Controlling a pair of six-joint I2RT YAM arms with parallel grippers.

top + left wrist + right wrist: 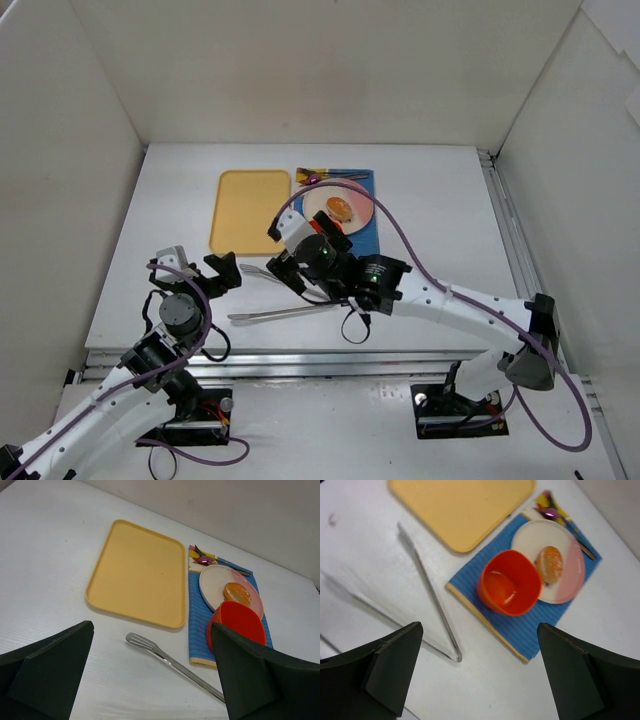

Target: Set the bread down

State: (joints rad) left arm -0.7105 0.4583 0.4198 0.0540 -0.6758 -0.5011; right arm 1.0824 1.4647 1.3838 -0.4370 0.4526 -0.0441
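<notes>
Now | bread point(550, 564) on plate point(571, 575), near cup point(510, 582); tray point(465, 505) alongside mat point(507, 625)

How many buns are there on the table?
1. The bread sits on the plate, which lies on the blue mat, beside the orange cup. Neither wrist view shows another.

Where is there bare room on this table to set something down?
The tray is bare all over. The table is free left of the tray, and in the strip between the tray and the tongs. The mat is crowded: plate with the bread, cup, cutlery at its far end.
</notes>
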